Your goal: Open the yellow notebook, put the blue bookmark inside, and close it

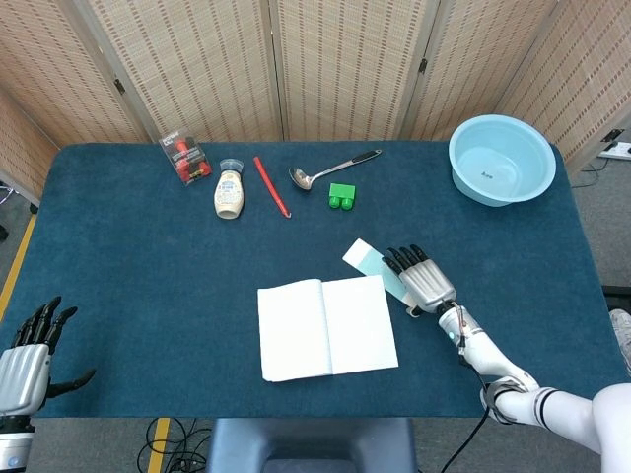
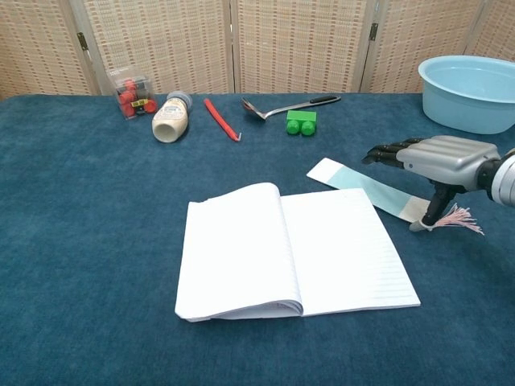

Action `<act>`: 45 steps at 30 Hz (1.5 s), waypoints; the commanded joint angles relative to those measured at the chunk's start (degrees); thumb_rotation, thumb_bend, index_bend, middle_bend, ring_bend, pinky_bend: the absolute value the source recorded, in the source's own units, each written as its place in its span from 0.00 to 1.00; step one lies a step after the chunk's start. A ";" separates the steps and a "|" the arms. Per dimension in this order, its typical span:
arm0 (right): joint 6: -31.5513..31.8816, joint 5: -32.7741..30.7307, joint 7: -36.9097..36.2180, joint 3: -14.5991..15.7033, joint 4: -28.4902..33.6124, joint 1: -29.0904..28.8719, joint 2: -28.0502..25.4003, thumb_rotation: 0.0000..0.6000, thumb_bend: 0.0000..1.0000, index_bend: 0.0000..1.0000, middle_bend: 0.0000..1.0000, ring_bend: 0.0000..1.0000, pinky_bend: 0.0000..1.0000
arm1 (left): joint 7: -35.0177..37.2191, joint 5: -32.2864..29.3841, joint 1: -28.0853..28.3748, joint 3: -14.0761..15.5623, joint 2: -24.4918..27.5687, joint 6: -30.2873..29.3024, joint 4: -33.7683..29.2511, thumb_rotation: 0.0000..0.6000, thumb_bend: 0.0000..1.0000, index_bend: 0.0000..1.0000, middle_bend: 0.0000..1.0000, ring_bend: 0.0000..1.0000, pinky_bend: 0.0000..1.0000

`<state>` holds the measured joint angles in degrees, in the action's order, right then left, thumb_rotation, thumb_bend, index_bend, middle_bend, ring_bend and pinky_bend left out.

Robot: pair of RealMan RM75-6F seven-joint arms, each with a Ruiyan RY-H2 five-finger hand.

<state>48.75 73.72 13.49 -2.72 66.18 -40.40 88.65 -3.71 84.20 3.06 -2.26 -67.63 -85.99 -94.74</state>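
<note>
Notebook (image 2: 294, 251) already lies open on the table (image 2: 88, 209); our right hand (image 2: 441, 160) pins the blue bookmark (image 2: 364, 186) just beside it with a downturned thumb. Inserting and closing remain; left hand (image 1: 28, 360) idles, released.

Backdrop: tan woven folding screen (image 1: 325, 69) with dark hinges, panels running the full width behind the counter. Dark teal carpet-like counter (image 1: 128, 276) cover. Grey floor (image 1: 606, 232) at right, yellow tape line (image 1: 18, 261) on floor at left, black cables (image 1: 158, 448) under the front edge. Even, flat lighting.
</note>
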 commanded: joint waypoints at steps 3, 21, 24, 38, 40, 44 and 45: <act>-0.49 -1.23 -0.14 -0.87 -2.03 0.33 -0.97 1.00 0.01 0.00 0.00 0.00 0.00 | -0.18 -0.37 -0.05 -0.09 0.07 0.04 0.04 1.00 0.07 0.15 0.04 0.04 0.15; -1.52 -3.98 -1.19 -4.25 -0.84 0.32 -4.94 1.00 0.09 0.00 0.00 0.00 0.00 | -1.41 -0.96 -0.14 -0.31 0.37 -0.05 -0.36 1.00 0.07 0.15 0.04 0.04 0.15; -2.16 -3.79 -0.70 -3.89 2.23 0.17 -5.86 1.00 0.13 0.00 0.00 0.00 0.00 | -1.44 -0.68 -0.09 -0.22 0.36 -0.03 -0.38 1.00 0.07 0.15 0.04 0.04 0.15; -7.04 -11.41 1.74 -6.53 0.88 -3.60 -0.56 1.00 0.14 0.02 0.02 0.00 0.00 | -0.77 -0.61 -0.67 0.18 0.43 -0.42 0.00 1.00 0.07 0.15 0.04 0.04 0.15; -7.33 -11.59 2.19 -6.61 -0.43 -4.30 0.71 1.00 0.14 0.02 0.02 0.00 0.00 | -0.74 -0.62 -0.70 0.18 0.46 -0.44 0.02 1.00 0.07 0.15 0.04 0.04 0.15; -8.17 -12.51 3.45 -6.63 -3.00 -5.41 2.62 1.00 0.14 0.02 0.02 0.00 0.00 | -0.64 -0.73 -0.79 0.20 0.56 -0.39 0.15 1.00 0.07 0.15 0.04 0.04 0.15; -8.47 -12.84 3.63 -6.66 -3.42 -5.61 2.91 1.00 0.14 0.02 0.02 0.00 0.00 | -0.61 -0.80 -0.77 0.18 0.56 -0.32 0.18 1.00 0.07 0.15 0.04 0.04 0.15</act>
<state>40.66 61.28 16.78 -9.31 63.22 -45.66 91.13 -4.34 83.43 2.28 -2.07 -67.08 -86.34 -94.57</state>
